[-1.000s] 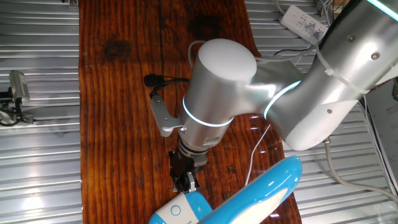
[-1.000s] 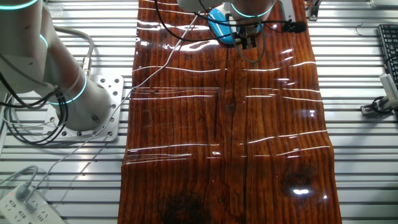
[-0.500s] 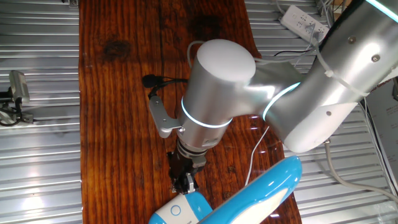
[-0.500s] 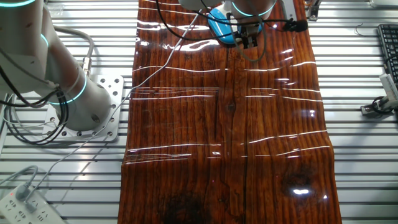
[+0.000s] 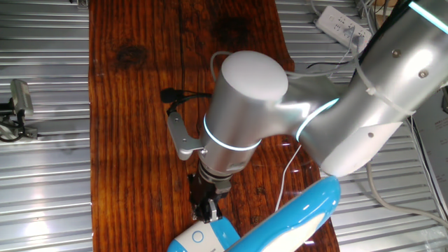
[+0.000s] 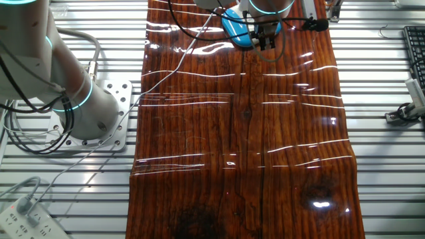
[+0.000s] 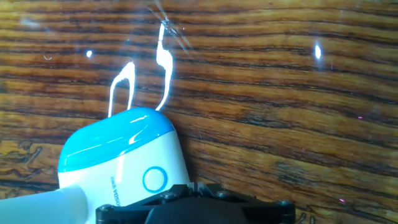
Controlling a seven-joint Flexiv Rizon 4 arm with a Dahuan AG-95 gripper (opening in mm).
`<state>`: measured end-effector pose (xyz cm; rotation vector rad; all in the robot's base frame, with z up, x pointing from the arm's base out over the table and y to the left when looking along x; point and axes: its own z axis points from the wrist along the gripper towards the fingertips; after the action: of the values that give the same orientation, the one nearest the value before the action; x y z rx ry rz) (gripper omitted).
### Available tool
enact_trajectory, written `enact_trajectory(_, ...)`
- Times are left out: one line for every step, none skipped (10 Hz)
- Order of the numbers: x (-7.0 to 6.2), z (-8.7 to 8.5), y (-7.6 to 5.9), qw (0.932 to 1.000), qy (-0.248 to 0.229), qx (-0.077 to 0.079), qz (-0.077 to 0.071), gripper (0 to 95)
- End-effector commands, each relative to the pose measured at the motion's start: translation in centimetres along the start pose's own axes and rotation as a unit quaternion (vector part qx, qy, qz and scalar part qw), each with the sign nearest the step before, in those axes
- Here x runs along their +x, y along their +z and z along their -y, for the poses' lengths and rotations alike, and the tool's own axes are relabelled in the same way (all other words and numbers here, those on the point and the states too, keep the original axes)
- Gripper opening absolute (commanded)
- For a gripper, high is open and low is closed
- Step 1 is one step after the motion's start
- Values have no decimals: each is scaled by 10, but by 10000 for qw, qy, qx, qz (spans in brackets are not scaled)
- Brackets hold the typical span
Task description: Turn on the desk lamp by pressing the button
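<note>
The gripper point(image 5: 206, 208) is seen pointing down at the wooden table point(image 5: 133, 126), its dark fingertips just beside the rounded end of the desk lamp point(image 5: 280, 220) base. The fingers are closed, and in the hand view only the black underside of the gripper point(image 7: 196, 208) is visible at the bottom edge.

In the hand view the desk lamp point(image 7: 121, 158) base is found directly ahead of the hand and slightly to its left side, glossy blue at the far end and white nearer the hand. A round blue-ringed button point(image 7: 154, 179) is set on the white part, close in front of the hand. Whether the fingertips touch the base cannot be judged.

From the other fixed view the gripper point(image 6: 264, 44) is seen at the far end of the table point(image 6: 246, 146), with the blue lamp point(image 6: 236, 33) base just beside it. A thin white cord point(image 5: 287, 171) is laid across the wood behind the hand.
</note>
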<state>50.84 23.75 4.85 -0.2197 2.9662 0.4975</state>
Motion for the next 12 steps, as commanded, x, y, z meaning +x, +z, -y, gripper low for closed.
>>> enact_trajectory(0, 0, -1, 10000, 2, 20, -14, 0)
enact_trajectory(0, 0, -1, 10000, -2, 24, -16, 0)
enact_trajectory(0, 0, -1, 10000, -9, 51, -23, 0)
enact_trajectory(0, 0, -1, 10000, 17, 85, -28, 0)
enact_trajectory(0, 0, -1, 9999, -10, 107, -33, 0)
enact_trajectory(0, 0, -1, 9999, -147, 7, -39, 0)
enact_trajectory(0, 0, -1, 9995, -326, 13, -58, 0)
enact_trajectory(0, 0, -1, 9991, -427, -26, -77, 0)
enact_trajectory(0, 0, -1, 9977, -669, -16, -94, 0)
enact_trajectory(1, 0, -1, 9959, -899, -23, -123, 0)
enact_trajectory(1, 0, -1, 9952, -974, -36, -120, 0)
enact_trajectory(1, 0, -1, 9945, -1044, -58, -115, 0)
